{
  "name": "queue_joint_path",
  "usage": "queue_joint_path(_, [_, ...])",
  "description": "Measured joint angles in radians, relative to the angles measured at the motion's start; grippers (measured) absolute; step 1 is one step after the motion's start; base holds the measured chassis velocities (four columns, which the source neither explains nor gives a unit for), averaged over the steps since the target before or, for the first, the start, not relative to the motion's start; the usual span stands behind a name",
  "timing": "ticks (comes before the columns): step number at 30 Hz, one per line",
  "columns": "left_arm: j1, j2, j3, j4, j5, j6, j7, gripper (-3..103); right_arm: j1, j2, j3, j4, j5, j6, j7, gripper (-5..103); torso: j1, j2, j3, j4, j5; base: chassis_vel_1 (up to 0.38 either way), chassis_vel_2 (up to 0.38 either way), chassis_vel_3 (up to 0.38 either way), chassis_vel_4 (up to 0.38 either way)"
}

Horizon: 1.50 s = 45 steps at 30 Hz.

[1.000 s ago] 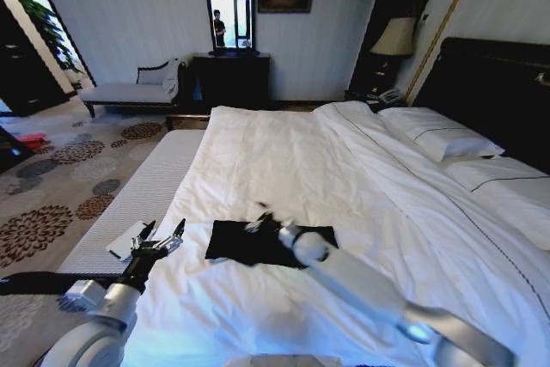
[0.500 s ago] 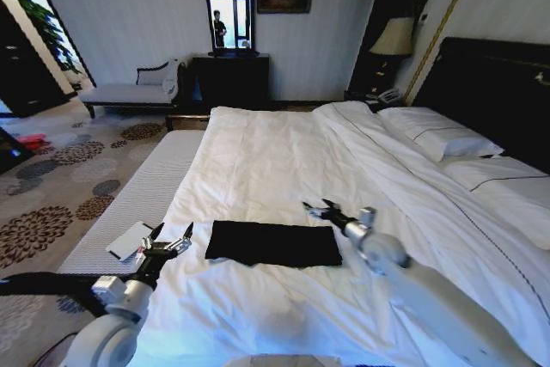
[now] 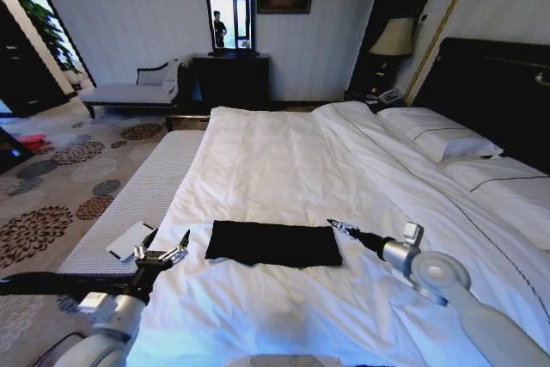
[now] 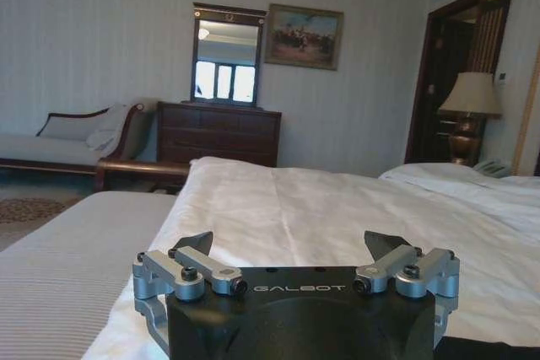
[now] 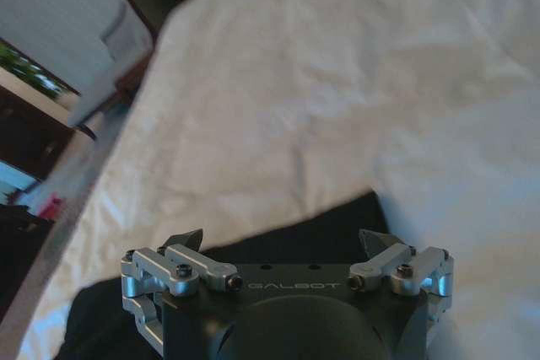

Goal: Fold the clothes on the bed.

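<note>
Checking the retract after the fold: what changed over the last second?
The right pincer has drawn back off the black T-shirt toward the robot's right and now sits open at the shirt's right edge, touching nothing. The left pincer eased back slightly, open, at the left edge of the bed. The folded shirt and the card beside it stayed put.

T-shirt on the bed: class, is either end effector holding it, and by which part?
Nothing is held. The folded black T-shirt lies free; the left end effector and right end effector are open beside it.
</note>
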<state>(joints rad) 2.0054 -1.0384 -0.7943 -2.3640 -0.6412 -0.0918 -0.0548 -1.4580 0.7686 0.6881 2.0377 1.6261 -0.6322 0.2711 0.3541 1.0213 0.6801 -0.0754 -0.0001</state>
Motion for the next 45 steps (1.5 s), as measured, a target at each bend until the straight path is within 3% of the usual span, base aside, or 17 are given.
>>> queue_joint_path(6, [0.069,-0.021,0.002,-0.003,0.052,-0.064,0.046,100,0.036,0.026,-0.024,-0.092,0.003,-0.087,0.031,100,0.0,0.0,0.0,0.0,0.0002,0.0,0.0,0.0,0.0])
queue_joint_path(10, [0.079,-0.026,0.004,-0.002,0.058,-0.077,0.05,100,0.06,0.019,-0.045,-0.13,-0.006,-0.095,0.023,100,0.0,0.0,0.0,-0.0002,0.0002,0.0,0.0,0.0,0.0])
queue_joint_path(24, [0.08,-0.031,0.01,-0.004,0.057,-0.075,0.051,100,0.17,-0.022,-0.133,-0.225,-0.02,-0.103,-0.028,100,0.0,0.0,0.0,0.0,0.0,0.0,0.0,0.0,0.0])
queue_joint_path(45, [0.079,-0.03,0.01,-0.004,0.055,-0.072,0.05,100,0.204,0.013,-0.245,-0.256,-0.124,-0.105,-0.073,100,0.0,0.0,0.0,0.0,-0.0001,0.0,0.0,0.0,0.0])
